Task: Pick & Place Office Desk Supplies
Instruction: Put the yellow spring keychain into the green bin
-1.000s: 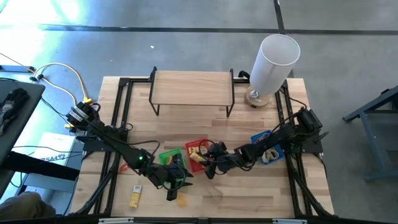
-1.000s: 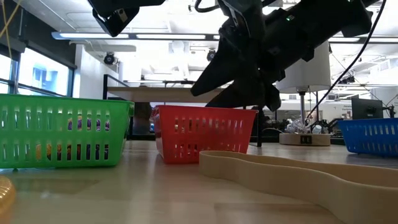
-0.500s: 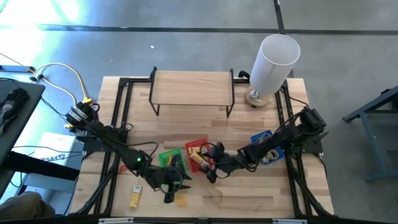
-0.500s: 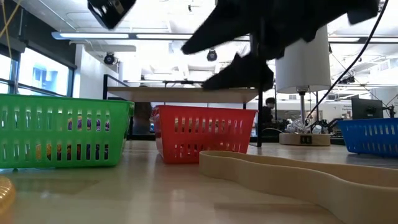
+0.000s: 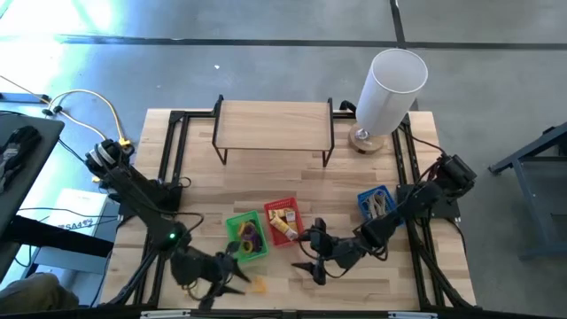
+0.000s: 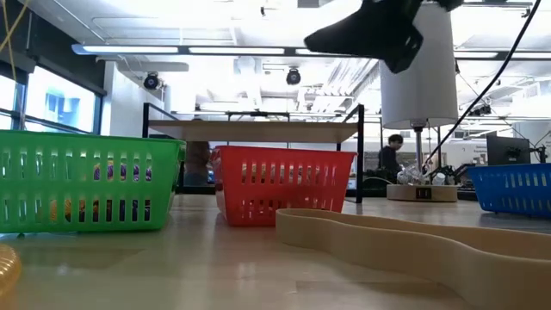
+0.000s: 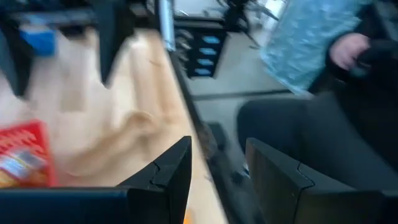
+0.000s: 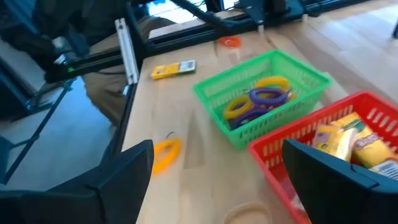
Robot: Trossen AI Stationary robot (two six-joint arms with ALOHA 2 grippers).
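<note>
Packets (image 8: 353, 144) in the red basket (image 8: 336, 118) show no readable print.

A tall white cylinder (image 5: 390, 89) stands beside a wooden shelf (image 5: 274, 122) at the table's back.

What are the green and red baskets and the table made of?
The green basket and the red basket look like moulded plastic: bright uniform colour, thin slotted walls. The table looks like pale, matte wood, with visible grain and plank lines; solid or veneer cannot be told.
</note>
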